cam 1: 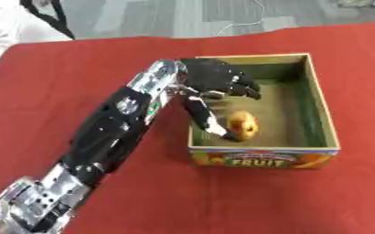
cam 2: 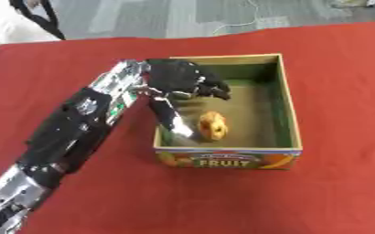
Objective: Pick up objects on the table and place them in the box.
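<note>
A cardboard fruit box [cam 1: 325, 109] with a green inside and the word FRUIT on its front stands on the red table. A yellow-orange fruit [cam 1: 244, 124] lies on the box floor near the front. My left arm comes in from the lower left, and my left hand [cam 1: 215, 77] hangs over the left part of the box. Its fingers [cam 1: 245, 87] are loosely bent over the inside and hold nothing. Its thumb [cam 1: 203, 116] points down, with the tip right beside the fruit. My right hand shows in neither view.
The red cloth [cam 1: 78, 59] covers the table all round the box. Beyond the far edge lies grey floor with a white cable [cam 1: 247, 20]. A white and black object [cam 1: 30, 18] sits at the far left corner.
</note>
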You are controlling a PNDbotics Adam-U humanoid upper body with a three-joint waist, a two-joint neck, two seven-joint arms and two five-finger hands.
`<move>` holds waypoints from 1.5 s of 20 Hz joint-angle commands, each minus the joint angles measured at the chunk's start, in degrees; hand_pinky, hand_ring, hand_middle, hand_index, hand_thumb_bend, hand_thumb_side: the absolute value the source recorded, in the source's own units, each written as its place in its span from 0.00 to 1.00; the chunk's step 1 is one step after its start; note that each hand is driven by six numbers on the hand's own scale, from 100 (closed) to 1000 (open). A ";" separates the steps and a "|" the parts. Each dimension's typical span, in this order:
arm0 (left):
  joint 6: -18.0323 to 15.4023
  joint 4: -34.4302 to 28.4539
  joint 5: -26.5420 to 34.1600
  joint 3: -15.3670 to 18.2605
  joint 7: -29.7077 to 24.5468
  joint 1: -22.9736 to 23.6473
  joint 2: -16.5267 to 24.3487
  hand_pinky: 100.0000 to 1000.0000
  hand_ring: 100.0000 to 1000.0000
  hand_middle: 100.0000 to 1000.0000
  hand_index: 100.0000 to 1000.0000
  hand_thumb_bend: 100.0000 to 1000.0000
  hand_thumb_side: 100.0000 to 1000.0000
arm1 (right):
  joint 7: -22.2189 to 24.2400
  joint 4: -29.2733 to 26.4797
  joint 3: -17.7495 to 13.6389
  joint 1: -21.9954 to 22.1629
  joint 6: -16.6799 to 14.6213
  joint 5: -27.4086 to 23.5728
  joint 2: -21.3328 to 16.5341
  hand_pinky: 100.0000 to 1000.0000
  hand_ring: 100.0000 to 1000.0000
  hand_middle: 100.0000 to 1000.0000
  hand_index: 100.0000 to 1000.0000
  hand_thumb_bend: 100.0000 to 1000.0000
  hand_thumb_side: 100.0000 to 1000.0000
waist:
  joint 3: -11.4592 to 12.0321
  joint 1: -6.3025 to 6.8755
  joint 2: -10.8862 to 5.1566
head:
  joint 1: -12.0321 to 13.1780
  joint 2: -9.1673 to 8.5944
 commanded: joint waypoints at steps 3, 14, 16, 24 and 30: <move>1.07 -0.62 3.12 1.01 -5.11 -1.07 0.85 0.74 0.93 0.94 1.00 0.84 1.00 | -0.18 -1.14 -0.15 -0.75 -0.08 -0.30 -0.18 0.84 0.84 0.58 0.80 0.00 1.00 | 0.07 -0.26 -1.30 | -0.10 -0.76; 3.11 -5.19 9.74 1.11 -8.69 -0.67 1.84 0.72 0.90 0.90 1.00 0.54 1.00 | -0.49 -1.14 -0.29 -0.70 0.07 -0.10 -0.04 0.84 0.84 0.58 0.80 0.00 1.00 | 0.19 -0.61 -1.54 | -0.18 -2.09; 3.45 -5.54 10.34 1.08 -9.10 -0.64 1.87 0.72 0.90 0.90 1.00 0.54 1.00 | -0.52 -1.14 -0.29 -0.70 0.09 -0.06 -0.04 0.84 0.84 0.58 0.80 0.00 1.00 | 0.19 -0.63 -1.54 | -0.13 -2.05; 3.99 -6.15 11.26 1.05 -10.01 -0.57 1.97 0.72 0.90 0.90 1.00 0.54 1.00 | -0.54 -1.14 -0.28 -0.71 0.11 -0.01 -0.03 0.84 0.84 0.58 0.80 0.00 1.00 | 0.20 -0.66 -1.55 | -0.14 -1.91; 4.24 -6.28 11.45 1.07 -10.10 -0.39 1.91 0.71 0.90 0.90 1.00 0.54 1.00 | -0.57 -1.14 -0.26 -0.72 0.10 0.03 0.02 0.84 0.84 0.58 0.80 0.00 1.00 | 0.24 -0.70 -1.59 | -0.14 -1.99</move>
